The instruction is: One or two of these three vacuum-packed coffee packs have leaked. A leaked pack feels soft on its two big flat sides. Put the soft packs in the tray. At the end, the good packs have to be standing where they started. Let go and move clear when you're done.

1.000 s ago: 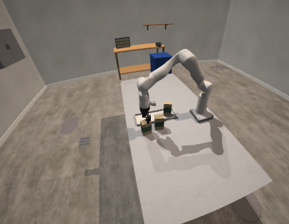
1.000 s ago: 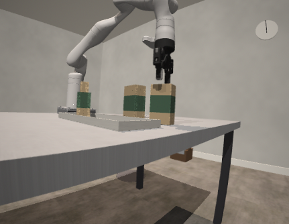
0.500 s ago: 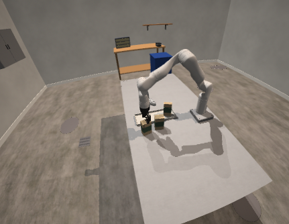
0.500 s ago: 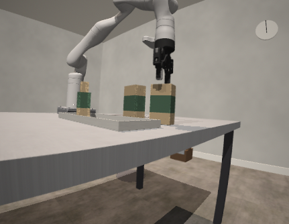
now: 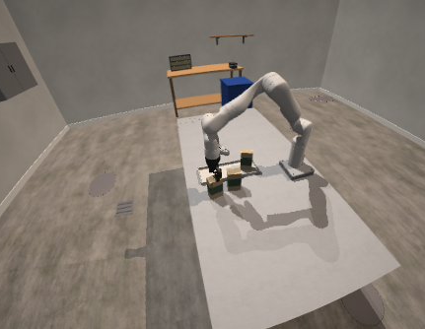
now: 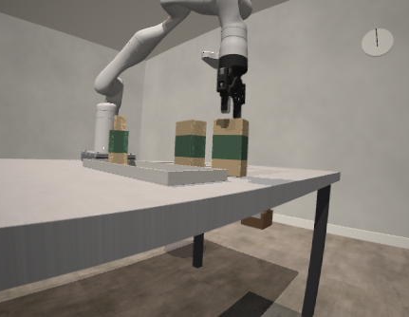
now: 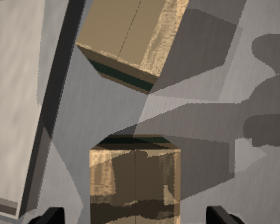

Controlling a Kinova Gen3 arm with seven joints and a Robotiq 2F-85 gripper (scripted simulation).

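Observation:
Three tan coffee packs with green bands stand upright on the white table. The nearest pack [image 5: 214, 186] [image 6: 230, 146] [image 7: 135, 182] stands at the table's left edge. My gripper [image 6: 232, 110] [image 5: 216, 173] is open and hangs just above its top, fingers at either side [image 7: 136, 218], not touching it. The second pack [image 5: 234, 177] [image 6: 190, 142] [image 7: 131, 40] stands close beside it. The third pack [image 5: 247, 159] [image 6: 119, 140] stands in the flat grey tray [image 5: 229, 170] [image 6: 154, 171], at its right end.
The arm's base [image 5: 296, 169] is mounted on the table to the right of the tray. The table's left edge runs close beside the nearest pack. A wooden shelf [image 5: 204, 86] and a blue box [image 5: 236, 90] stand at the back wall.

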